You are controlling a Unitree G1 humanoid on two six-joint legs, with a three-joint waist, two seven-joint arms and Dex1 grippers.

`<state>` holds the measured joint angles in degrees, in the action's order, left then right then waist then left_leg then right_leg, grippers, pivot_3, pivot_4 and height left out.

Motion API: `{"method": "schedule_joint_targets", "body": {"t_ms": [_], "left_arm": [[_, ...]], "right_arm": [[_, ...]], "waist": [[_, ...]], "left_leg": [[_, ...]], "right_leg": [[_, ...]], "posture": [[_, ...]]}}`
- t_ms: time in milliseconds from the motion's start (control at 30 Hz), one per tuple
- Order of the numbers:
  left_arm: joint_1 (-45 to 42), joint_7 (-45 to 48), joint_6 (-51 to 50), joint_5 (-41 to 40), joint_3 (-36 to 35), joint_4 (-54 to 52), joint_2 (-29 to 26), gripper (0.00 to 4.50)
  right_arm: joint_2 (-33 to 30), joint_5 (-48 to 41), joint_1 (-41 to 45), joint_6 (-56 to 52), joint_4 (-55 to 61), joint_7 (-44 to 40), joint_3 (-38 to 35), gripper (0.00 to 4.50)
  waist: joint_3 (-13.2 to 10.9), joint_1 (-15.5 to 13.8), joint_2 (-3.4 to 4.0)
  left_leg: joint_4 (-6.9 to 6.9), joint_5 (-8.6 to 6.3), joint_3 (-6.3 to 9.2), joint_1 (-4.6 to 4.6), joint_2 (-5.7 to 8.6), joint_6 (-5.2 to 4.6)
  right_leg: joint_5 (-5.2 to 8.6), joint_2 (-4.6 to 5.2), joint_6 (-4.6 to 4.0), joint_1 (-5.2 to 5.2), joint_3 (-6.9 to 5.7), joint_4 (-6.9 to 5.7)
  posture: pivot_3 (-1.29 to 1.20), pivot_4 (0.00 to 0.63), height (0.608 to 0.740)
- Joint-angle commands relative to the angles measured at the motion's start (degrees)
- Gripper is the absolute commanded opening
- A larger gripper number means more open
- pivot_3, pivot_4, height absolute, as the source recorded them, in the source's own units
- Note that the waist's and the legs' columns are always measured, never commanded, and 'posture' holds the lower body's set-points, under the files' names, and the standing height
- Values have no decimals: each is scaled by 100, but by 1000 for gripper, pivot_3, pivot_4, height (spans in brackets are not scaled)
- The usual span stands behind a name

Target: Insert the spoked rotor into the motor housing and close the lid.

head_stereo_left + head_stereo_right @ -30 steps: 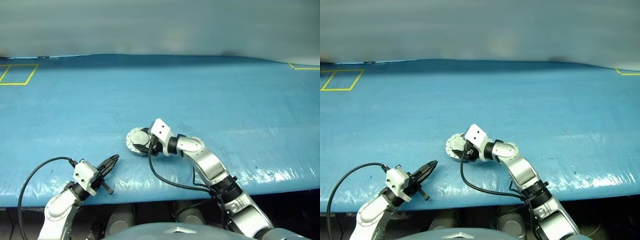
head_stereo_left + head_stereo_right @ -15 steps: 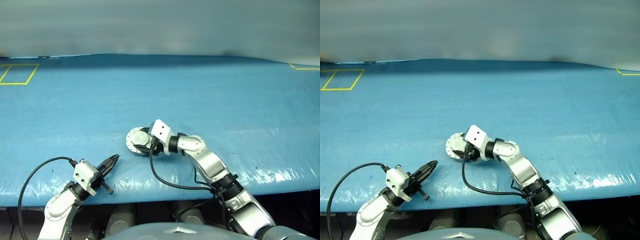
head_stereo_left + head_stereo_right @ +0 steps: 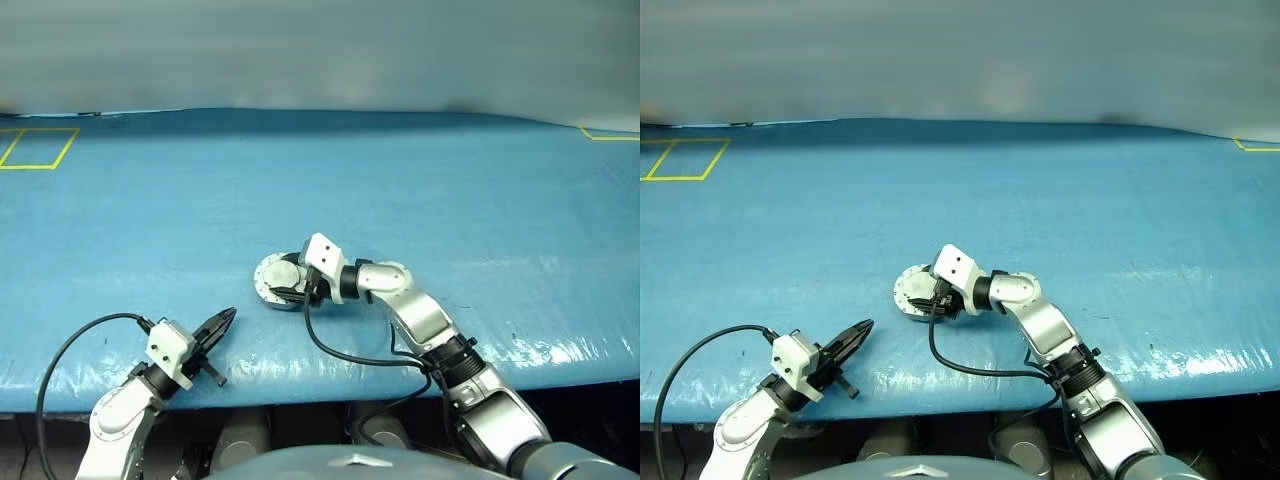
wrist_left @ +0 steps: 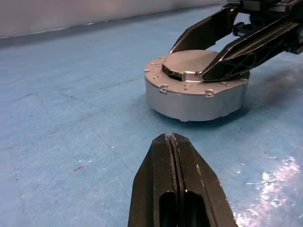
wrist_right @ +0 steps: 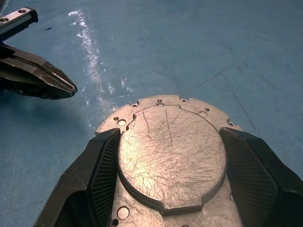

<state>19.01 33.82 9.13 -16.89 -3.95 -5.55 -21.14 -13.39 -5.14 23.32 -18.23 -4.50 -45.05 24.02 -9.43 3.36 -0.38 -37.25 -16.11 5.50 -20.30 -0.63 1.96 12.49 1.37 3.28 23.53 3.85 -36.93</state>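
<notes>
The motor housing (image 4: 189, 101), a short grey metal cylinder, stands on the blue table near its front edge. The lid (image 5: 170, 151) lies flat on top of it, plain grey face and raised central circle upward. My right gripper (image 3: 290, 291) reaches in level from the right and is shut on the lid, one black finger (image 5: 102, 165) on each side of the raised circle. My left gripper (image 3: 228, 317) is shut and empty, low over the table a hand's width in front and to the left of the housing, pointing at it. The spoked rotor is hidden.
The blue table (image 3: 420, 190) stretches far back and to both sides. Yellow tape outlines mark its far left corner (image 3: 35, 148) and far right edge (image 3: 608, 132). The table's front edge runs just behind my left wrist.
My right elbow and forearm have swung to the right while the gripper stayed on the lid. The housing and my left gripper look unmoved.
</notes>
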Motion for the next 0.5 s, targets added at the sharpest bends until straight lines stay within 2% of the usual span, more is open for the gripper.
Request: {"method": "schedule_joint_targets", "body": {"t_ms": [33, 133, 233, 333, 500], "left_arm": [[-757, -1090, -1824, -161, 91, -1717, 111, 0], [-1227, -1334, -3370, -1002, -113, -2124, -26, 0], [-1649, -1610, -4634, -1759, -355, -2195, -53, 0], [-1909, -1431, -5276, -2290, -440, -2147, -163, 0], [-2084, -1237, -5693, -2373, -333, -1967, -383, 0]], "right_arm": [[10, 35, -154, -245, -87, 69, 1, 3014], [51, 43, -190, -293, -59, 96, -9, 3014], [79, 63, -206, -288, -55, 141, -23, 3014], [110, 76, -217, -292, -50, 182, -36, 3014], [159, 77, -198, -304, -55, 219, -30, 3014]], "waist": [[3, -16, -11], [18, 36, -1], [28, 73, 16], [25, 57, 11], [25, 57, 11]], "left_leg": [[-5, 2, 6, -3, 2, -1], [-8, 6, 7, 5, 4, 3], [11, 5, -3, 15, 5, 3], [20, 5, 11, 14, 3, 3], [17, 10, 10, 15, 4, 12]], "right_leg": [[-4, 0, 7, -3, -1, 1], [-27, 0, 43, -16, 2, 1], [-25, 1, 41, -15, 8, 4], [-17, -4, 31, -12, -1, 5], [-18, -4, 30, -13, 0, 3]], "posture": [[0, 150, 740], [0, 150, 740], [0, 150, 740], [0, 150, 740], [0, 150, 740]]}}
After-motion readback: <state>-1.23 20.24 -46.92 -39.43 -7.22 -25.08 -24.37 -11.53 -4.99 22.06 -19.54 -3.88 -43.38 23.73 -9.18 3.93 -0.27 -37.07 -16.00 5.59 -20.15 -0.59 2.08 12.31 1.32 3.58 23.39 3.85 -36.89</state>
